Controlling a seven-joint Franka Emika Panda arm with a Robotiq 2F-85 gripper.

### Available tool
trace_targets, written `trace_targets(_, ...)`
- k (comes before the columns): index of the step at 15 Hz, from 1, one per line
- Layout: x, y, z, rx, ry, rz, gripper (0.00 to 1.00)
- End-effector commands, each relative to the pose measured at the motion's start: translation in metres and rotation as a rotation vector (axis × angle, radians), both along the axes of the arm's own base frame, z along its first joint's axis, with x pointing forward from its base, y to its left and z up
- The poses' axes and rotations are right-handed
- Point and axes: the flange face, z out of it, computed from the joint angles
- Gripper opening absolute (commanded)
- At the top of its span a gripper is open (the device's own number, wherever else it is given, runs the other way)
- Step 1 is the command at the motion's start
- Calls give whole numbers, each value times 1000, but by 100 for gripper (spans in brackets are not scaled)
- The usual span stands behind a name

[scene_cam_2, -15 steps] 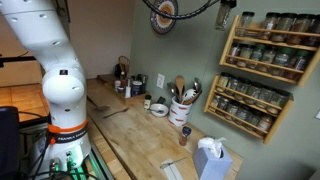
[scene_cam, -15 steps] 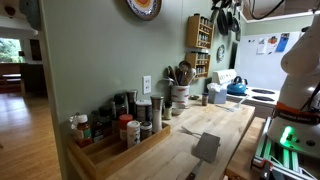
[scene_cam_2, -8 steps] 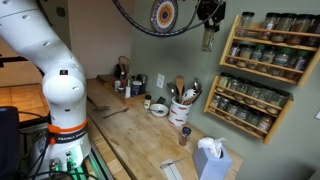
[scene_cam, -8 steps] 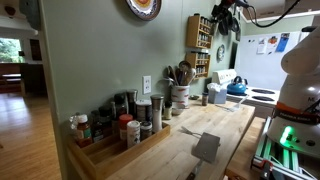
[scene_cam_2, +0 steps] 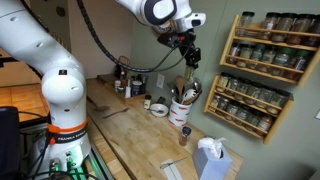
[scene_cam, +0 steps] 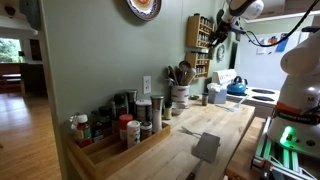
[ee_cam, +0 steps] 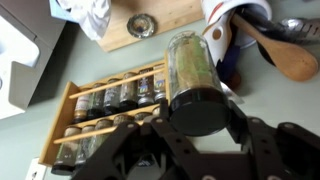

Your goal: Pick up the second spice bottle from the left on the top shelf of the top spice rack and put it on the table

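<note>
My gripper [ee_cam: 197,108] is shut on a spice bottle [ee_cam: 190,65] with a black lid and green contents. In an exterior view the gripper [scene_cam_2: 189,56] hangs in the air with the bottle [scene_cam_2: 192,65], left of the top spice rack [scene_cam_2: 266,48] and above a utensil crock [scene_cam_2: 181,108]. The rack's top shelf [scene_cam_2: 277,32] holds several bottles. The gripper [scene_cam: 222,27] is also near the rack [scene_cam: 201,33] in an exterior view. The rack shows in the wrist view [ee_cam: 108,104] too. The table [scene_cam_2: 128,128] lies well below; it shows in both exterior views [scene_cam: 190,135].
A second wooden rack [scene_cam_2: 250,106] hangs under the top one. A long low tray of larger jars [scene_cam: 118,132] stands against the wall. A blue kettle [scene_cam: 236,88] is on the stove; a tissue box [scene_cam_2: 212,160] and a small bowl [scene_cam_2: 159,109] are on the counter.
The gripper has moved away from the top rack and come down with the bottle, now above the utensil crock.
</note>
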Motion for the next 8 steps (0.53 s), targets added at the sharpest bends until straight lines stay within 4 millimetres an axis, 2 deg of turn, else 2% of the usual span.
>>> trace_targets(1, -22, 26, -78, 12, -5, -67, 31)
trace_targets(3, -26, 37, -116, 28, 4, -92, 31)
trace_targets(4, 2, 32, -111, 40, 10, -101, 31)
trace_targets(5, 0, 36, -124, 48, 12, -110, 31)
trace_targets(8, 14, 39, -139, 33, 7, -121, 31)
